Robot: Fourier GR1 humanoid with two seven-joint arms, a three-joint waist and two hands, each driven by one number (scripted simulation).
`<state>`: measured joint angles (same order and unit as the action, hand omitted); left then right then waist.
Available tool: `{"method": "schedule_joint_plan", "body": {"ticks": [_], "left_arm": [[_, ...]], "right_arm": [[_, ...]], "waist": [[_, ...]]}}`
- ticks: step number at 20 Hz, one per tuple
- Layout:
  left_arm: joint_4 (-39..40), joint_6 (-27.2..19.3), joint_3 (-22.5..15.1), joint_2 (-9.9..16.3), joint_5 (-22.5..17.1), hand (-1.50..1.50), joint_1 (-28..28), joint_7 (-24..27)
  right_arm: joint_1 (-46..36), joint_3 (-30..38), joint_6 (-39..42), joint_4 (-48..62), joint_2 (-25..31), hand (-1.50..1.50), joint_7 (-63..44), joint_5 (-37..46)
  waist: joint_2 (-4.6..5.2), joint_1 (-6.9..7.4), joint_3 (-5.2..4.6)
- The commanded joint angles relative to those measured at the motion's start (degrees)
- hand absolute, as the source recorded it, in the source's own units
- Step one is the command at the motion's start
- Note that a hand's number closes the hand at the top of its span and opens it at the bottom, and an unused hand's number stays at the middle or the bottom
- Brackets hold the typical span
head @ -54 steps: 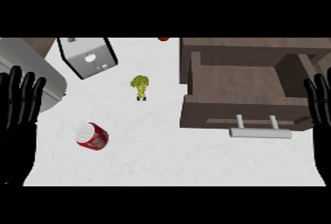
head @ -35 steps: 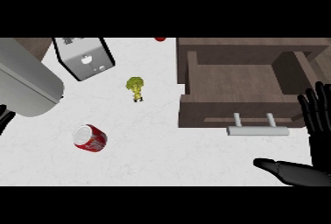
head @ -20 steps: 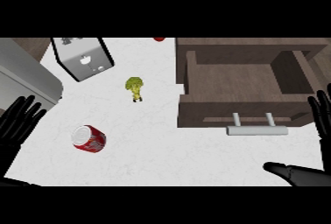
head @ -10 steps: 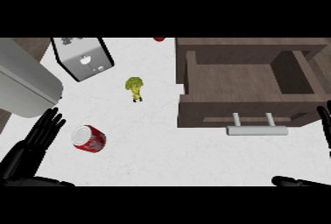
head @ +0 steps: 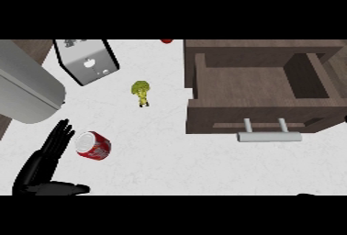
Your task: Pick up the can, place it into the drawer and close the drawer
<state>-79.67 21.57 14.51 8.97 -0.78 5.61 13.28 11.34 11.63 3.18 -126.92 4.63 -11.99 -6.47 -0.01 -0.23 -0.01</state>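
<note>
The drawer (head: 257, 87) stands open with nothing in it, far to the right of the left hand (head: 42, 167), which has moved in from the side and now has its spread, straight fingers just beside the can (head: 93, 145). I judge the grasp comes next. The red can lies tipped, silver top showing.

White marbled counter (head: 203, 160) under even light, brown edges.

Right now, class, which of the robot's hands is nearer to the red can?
Left. The left hand is open just beside the can, on its left. The right hand is almost out of view at the lower right edge.
</note>
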Motion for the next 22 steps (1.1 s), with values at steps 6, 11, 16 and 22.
{"method": "schedule_joint_plan", "body": {"ticks": [6,11,16,22], "left_arm": [[16.17,-1.25,1.14,1.65,2.86,-1.50,-5.28,9.80],[28.03,-4.78,0.30,0.98,5.83,-1.50,-11.42,14.72],[38.05,-7.17,1.27,0.77,5.94,-1.50,-15.68,19.55],[55.73,-5.87,2.41,5.68,7.62,-1.50,-24.92,27.54]], "right_arm": [[-1.11,0.73,0.81,-1.18,-0.92,-1.50,-1.00,0.21],[-4.11,4.37,1.39,1.06,1.62,-1.50,-2.92,-1.60],[2.07,1.35,2.90,-5.46,-1.60,-1.50,-2.73,0.33],[-3.06,3.10,3.02,1.30,-0.42,-1.50,-1.46,0.28]], "waist": [[0.01,0.03,-0.01],[0.05,-0.03,-0.01],[0.04,-0.27,-0.02],[0.16,-0.38,-0.05]]}}
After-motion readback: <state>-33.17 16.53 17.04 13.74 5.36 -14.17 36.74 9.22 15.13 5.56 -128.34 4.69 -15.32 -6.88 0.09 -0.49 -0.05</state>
